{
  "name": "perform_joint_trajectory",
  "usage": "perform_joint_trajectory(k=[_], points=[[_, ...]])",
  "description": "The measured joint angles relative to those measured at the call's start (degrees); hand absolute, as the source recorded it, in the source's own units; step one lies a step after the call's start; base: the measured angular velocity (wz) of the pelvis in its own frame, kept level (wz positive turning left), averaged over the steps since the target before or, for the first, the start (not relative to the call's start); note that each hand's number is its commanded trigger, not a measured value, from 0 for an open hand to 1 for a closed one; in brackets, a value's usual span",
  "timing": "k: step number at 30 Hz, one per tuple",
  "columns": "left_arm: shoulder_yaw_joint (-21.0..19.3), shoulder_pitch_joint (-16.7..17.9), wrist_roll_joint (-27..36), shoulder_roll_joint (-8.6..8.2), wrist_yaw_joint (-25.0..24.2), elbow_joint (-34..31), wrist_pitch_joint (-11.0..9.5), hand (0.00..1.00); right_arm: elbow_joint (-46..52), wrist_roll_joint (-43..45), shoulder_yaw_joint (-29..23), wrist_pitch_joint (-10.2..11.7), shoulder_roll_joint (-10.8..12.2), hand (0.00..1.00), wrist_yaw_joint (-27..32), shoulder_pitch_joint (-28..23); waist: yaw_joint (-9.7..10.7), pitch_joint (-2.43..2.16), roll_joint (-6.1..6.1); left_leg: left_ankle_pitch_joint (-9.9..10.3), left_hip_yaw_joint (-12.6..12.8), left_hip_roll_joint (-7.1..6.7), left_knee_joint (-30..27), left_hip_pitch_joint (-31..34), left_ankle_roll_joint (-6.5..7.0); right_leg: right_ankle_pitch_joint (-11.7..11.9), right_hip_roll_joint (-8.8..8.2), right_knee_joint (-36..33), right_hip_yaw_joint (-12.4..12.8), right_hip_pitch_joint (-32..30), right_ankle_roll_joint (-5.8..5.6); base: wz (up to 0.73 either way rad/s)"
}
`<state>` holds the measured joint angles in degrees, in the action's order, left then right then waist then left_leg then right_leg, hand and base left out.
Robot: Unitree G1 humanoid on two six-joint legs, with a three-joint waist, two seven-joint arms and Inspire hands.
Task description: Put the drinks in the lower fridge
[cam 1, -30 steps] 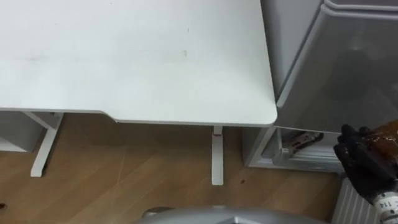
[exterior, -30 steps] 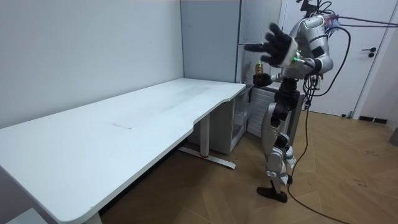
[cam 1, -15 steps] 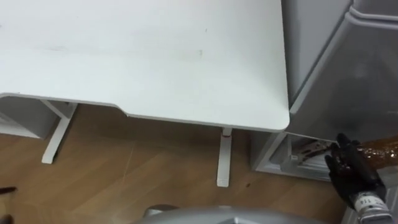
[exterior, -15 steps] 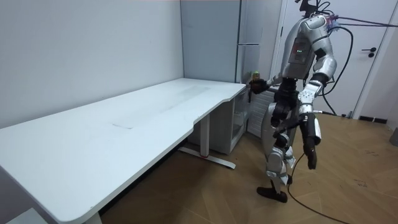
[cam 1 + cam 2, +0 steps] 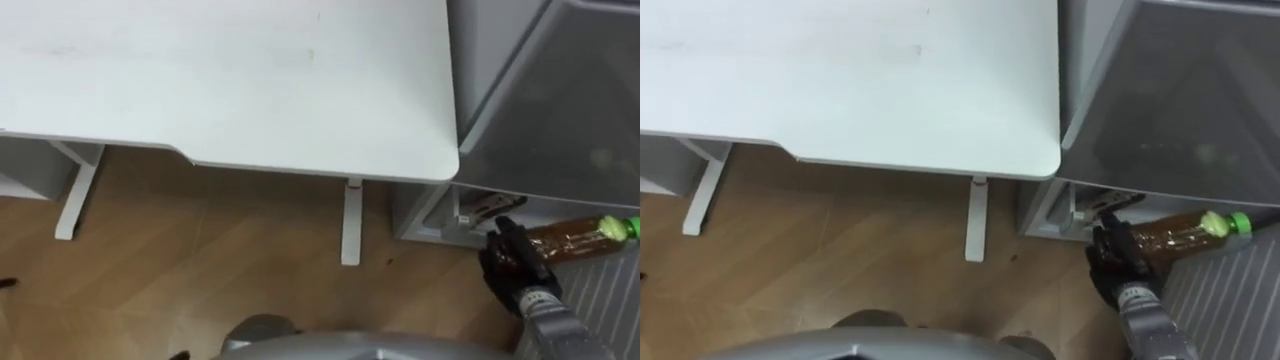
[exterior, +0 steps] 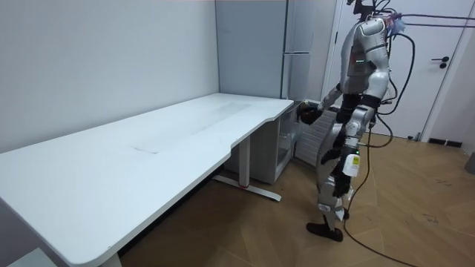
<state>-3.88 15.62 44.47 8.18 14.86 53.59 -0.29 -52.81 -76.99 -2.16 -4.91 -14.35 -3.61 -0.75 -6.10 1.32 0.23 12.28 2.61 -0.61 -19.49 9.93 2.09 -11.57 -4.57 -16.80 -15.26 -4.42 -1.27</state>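
Right eye view: right robot hand (image 5: 1112,262) grips bottle (image 5: 1175,235) lying level, green cap (image 5: 1238,221) pointing right.

no legible text, bottle (image 5: 572,238) label (unreadable)

Bright, even light falls from above. The white bench (image 5: 250,80) is the brightest surface, its top nearly washed out with a faint sheen. Under the bench, a soft-edged shadow lies on the wooden floor (image 5: 200,270). Right of the bench, the glossy grey fridge door (image 5: 560,110) carries a dim reflection of the bottle (image 5: 575,237). Below that door, the black right hand (image 5: 515,265), closed round the bottle, reads as a dark mass.
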Motion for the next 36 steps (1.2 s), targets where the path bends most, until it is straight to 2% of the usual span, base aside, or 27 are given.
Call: perform_joint_trajectory(k=[4, 7, 9, 13, 17, 20, 23, 25, 28, 30, 31, 32, 34, 36], points=[[3.34, -6.48, -1.61, 0.03, -0.51, 2.82, -0.09, 0.00, -5.63, -3.40, 0.99, 0.33, 0.02, 1.00, 3.39, 6.75, -0.16, 0.20, -0.40, -0.19, 0.40, -0.11, -2.88, 5.83, 0.34, -0.69, -0.96, -5.17, 1.28, -7.35, 0.37, -0.07], [4.69, -9.20, -1.63, 0.37, -0.47, 4.54, -0.11, 0.00, -10.36, -4.27, 0.89, 0.50, 0.04, 1.00, 5.57, 10.57, -0.12, 0.84, -1.63, -0.16, 0.52, -0.17, -6.22, 10.64, 0.41, -1.46, -1.58, -9.33, 1.44, -12.54, 0.53, 0.03], [5.88, -10.18, -1.82, 0.34, -0.51, 5.15, -0.04, 0.00, -11.84, -4.95, 0.83, 0.62, 0.03, 1.00, 6.85, 12.36, -0.45, 1.14, -2.21, -0.14, 0.53, -0.09, -8.22, 13.75, 0.44, -1.63, -1.49, -11.33, 2.66, -15.78, 0.73, 0.00], [7.61, -12.26, -6.03, 0.28, -0.46, 7.14, 0.00, 0.00, -12.42, -5.32, 0.85, 0.86, -0.20, 1.00, 7.30, 14.85, -0.43, 1.18, -2.24, -0.07, 0.32, 0.16, -11.63, 19.95, 0.55, -1.93, -1.46, -15.04, 3.68, -22.10, 1.19, -0.04], [8.66, -14.59, -6.45, 0.57, -0.06, 7.74, -0.02, 0.00, -13.74, -6.10, 0.89, 1.20, -0.53, 1.00, 7.32, 17.40, -0.73, 1.21, -2.17, -0.10, 0.48, 0.20, -14.75, 25.50, 0.48, -2.74, -1.70, -18.51, 4.48, -28.06, 1.34, -0.01], [10.29, -16.04, -6.42, 0.93, 0.09, 7.95, -0.27, 0.00, -13.98, -7.23, 0.93, 1.22, -1.33, 1.00, 7.88, 19.86, -0.86, 1.29, -2.31, -0.51, 1.90, -0.13, -16.14, 28.95, 0.73, -3.13, -2.55, -22.17, 6.02, -33.11, 1.44, -0.11], [11.64, -17.13, -6.66, 1.71, 0.51, 7.86, -1.58, 0.00, -13.90, -7.84, 0.99, 1.24, -2.99, 1.00, 7.95, 21.96, -0.38, 1.41, -2.53, -1.25, 2.81, -0.86, -16.52, 31.76, 0.91, -3.53, -3.49, -24.67, 7.01, -37.15, 1.21, 0.01], [12.28, -18.10, -6.69, 2.15, 0.82, 7.72, -2.50, 0.00, -13.97, -7.82, 0.96, 1.24, -4.99, 1.00, 7.91, 23.55, -0.41, 1.41, -2.53, -1.45, 2.86, -0.98, -18.23, 34.84, 1.16, -3.61, -3.73, -26.53, 7.07, -40.24, 1.66, 0.06], [13.53, -18.51, -6.69, 2.37, 0.81, 7.41, -2.58, 0.00, -14.58, -7.57, 0.97, 1.24, -7.37, 1.00, 7.75, 25.91, -0.25, 1.57, -2.78, -1.29, 2.94, -1.04, -20.09, 37.84, 1.29, -3.97, -4.06, -28.58, 7.28, -43.32, 1.97, 0.03], [14.29, -18.68, -6.67, 2.84, 0.82, 6.93, -2.60, 0.00, -14.56, -7.44, 0.97, 1.32, -8.51, 1.00, 7.73, 27.49, -0.13, 1.85, -3.26, -1.28, 3.04, -1.09, -20.43, 39.31, 1.29, -4.09, -4.27, -29.34, 7.39, -45.00, 2.07, 0.02], [14.68, -18.70, -6.60, 3.47, 0.81, 6.71, -2.67, 0.00, -14.52, -7.39, 1.11, 1.34, -8.96, 1.00, 7.73, 28.36, -0.22, 2.19, -3.83, -1.28, 3.46, -0.99, -20.76, 39.96, 1.27, -4.13, -4.18, -29.89, 7.71, -45.97, 2.18, 0.00], [15.03, -18.68, -6.53, 3.76, 0.81, 6.56, -2.69, 0.00, -14.51, -7.39, 1.42, 1.35, -9.29, 1.00, 7.73, 28.72, -0.23, 2.21, -3.87, -1.20, 3.41, -0.84, -21.45, 40.65, 1.20, -4.22, -4.08, -30.26, 7.65, -46.45, 2.32, -0.06], [16.56, -18.62, -6.42, 5.15, 1.29, 6.08, -2.72, 0.00, -14.41, -5.61, 3.65, 1.35, -11.11, 1.00, 7.76, 30.36, -0.26, 2.22, -3.88, 0.23, 3.39, -0.05, -24.91, 43.59, 1.11, -4.82, -3.74, -32.63, 7.58, -48.97, 2.64, -0.07], [17.27, -18.70, -6.42, 6.02, 2.05, 5.67, -2.78, 0.00, -13.89, -4.74, 4.16, 1.34, -12.14, 1.00, 8.10, 31.47, 0.08, 2.21, -3.88, 0.76, 3.42, -0.06, -26.48, 45.42, 1.19, -5.40, -4.00, -34.27, 7.71, -50.79, 2.66, 0.00]])
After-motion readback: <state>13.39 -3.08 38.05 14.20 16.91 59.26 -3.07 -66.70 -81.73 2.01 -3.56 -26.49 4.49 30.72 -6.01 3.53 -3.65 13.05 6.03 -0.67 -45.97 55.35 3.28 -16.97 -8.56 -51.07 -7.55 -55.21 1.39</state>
